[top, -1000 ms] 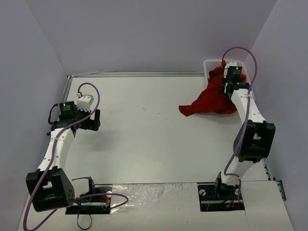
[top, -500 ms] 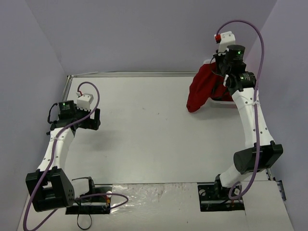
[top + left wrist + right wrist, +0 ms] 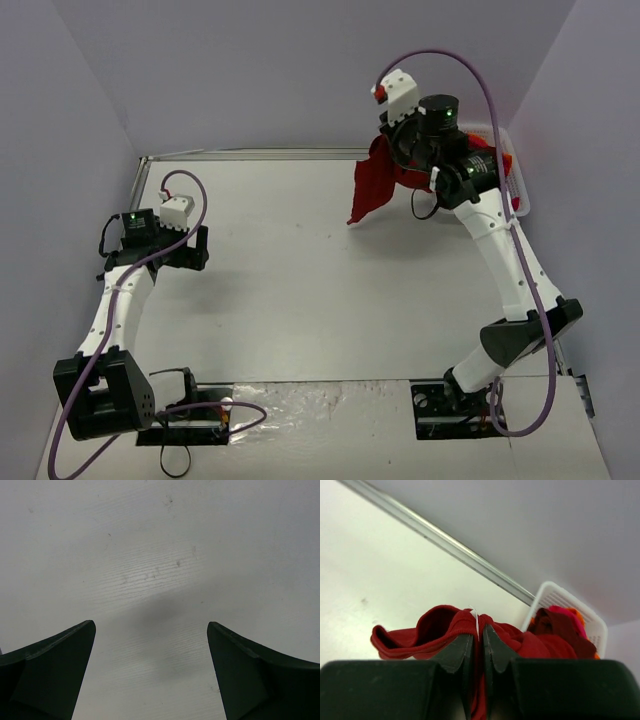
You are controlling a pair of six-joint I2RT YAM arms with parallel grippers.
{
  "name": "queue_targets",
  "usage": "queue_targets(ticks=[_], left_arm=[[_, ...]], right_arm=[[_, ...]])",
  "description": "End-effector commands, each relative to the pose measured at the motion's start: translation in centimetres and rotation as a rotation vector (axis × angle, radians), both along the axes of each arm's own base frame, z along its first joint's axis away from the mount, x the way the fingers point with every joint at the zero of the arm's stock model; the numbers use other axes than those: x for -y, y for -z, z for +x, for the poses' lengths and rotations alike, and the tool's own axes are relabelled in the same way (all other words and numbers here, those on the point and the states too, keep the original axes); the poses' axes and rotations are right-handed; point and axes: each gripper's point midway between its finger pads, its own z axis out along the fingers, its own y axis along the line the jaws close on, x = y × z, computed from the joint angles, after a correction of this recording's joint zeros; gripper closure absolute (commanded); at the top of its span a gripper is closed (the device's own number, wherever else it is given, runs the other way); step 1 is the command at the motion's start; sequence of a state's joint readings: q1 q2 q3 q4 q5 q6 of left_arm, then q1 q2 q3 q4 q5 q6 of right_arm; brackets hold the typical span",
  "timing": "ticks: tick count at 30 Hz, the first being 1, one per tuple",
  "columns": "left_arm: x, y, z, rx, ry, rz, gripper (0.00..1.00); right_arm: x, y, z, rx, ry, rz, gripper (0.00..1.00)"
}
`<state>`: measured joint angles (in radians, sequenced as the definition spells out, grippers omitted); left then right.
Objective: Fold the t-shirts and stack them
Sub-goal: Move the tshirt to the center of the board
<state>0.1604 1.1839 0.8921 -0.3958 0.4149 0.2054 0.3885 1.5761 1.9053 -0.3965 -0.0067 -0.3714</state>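
My right gripper (image 3: 392, 140) is raised high over the far right of the table and is shut on a dark red t-shirt (image 3: 372, 185), which hangs below it in the air. In the right wrist view the jaws (image 3: 479, 630) pinch the shirt's collar (image 3: 445, 625), with its white tag between them. More red and orange shirts (image 3: 560, 627) lie in the white mesh basket (image 3: 570, 602) behind. My left gripper (image 3: 185, 250) is open and empty low over the bare table at the left (image 3: 150, 625).
The white basket (image 3: 518, 185) stands at the far right corner, partly hidden by my right arm. A metal rail (image 3: 250, 154) runs along the table's far edge. Purple walls close in the back and sides.
My right gripper has lifted the dark red shirt off the basket edge and carried it up and to the left. The left arm has not moved.
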Motion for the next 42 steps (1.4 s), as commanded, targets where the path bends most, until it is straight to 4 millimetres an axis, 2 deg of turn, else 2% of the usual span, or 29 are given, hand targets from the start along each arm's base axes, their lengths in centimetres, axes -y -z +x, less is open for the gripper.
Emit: queue_targets(ticks=[1,2,5,6,7,8,9,11,12,17,22,27,32,37,42], left_arm=[[-0.2,-2.1,0.8,0.049,0.012,0.007,0.06],[-0.2,-2.0,0.8,0.046,0.011,0.009,0.06],[-0.3,-2.2,0.8,0.050,0.010,0.011,0.06],[-0.3,-2.1,0.8,0.049,0.010,0.011,0.06],[-0.3,-2.0,0.8,0.045,0.008,0.010,0.06],[-0.3,-2.0,0.7,0.044,0.009,0.011,0.06],[-0.3,-2.0,0.8,0.044,0.010,0.010,0.06],[-0.3,-1.9,0.8,0.041,0.010,0.010,0.06],[-0.3,-1.8,0.8,0.038,0.010,0.009,0.06],[-0.2,-1.8,0.8,0.039,0.012,0.009,0.06],[-0.2,-1.9,0.8,0.042,0.013,0.009,0.06],[0.0,-1.8,0.8,0.040,0.022,0.002,0.06],[0.0,-1.8,0.7,0.040,0.020,0.002,0.06],[-0.1,-1.8,0.7,0.039,0.020,0.004,0.06],[-0.1,-1.6,0.8,0.034,0.020,0.005,0.06]], right_arm=[[-4.3,0.6,-1.6,0.003,-0.155,-0.053,1.00],[-5.1,1.8,-1.7,-0.022,-0.173,-0.072,1.00],[-8.3,7.7,-3.5,-0.154,-0.299,-0.167,1.00],[-8.9,9.9,-4.2,-0.205,-0.329,-0.201,0.86],[-9.3,11.2,-4.6,-0.237,-0.346,-0.226,0.57],[-9.8,13.0,-4.9,-0.282,-0.359,-0.252,0.36],[-9.4,14.0,-4.9,-0.303,-0.341,-0.269,0.30],[-8.6,14.8,-4.3,-0.316,-0.302,-0.289,0.23],[-8.0,14.9,-4.0,-0.316,-0.274,-0.291,0.14],[-4.2,14.5,-1.7,-0.306,-0.155,-0.254,0.15],[3.8,14.7,1.7,-0.296,0.138,-0.236,0.21],[8.9,16.6,3.2,-0.320,0.309,-0.225,0.24],[12.7,19.0,4.6,-0.352,0.404,-0.219,0.25],[16.5,20.4,5.7,-0.374,0.498,-0.202,0.24],[18.9,22.1,6.3,-0.411,0.543,-0.190,0.25]])
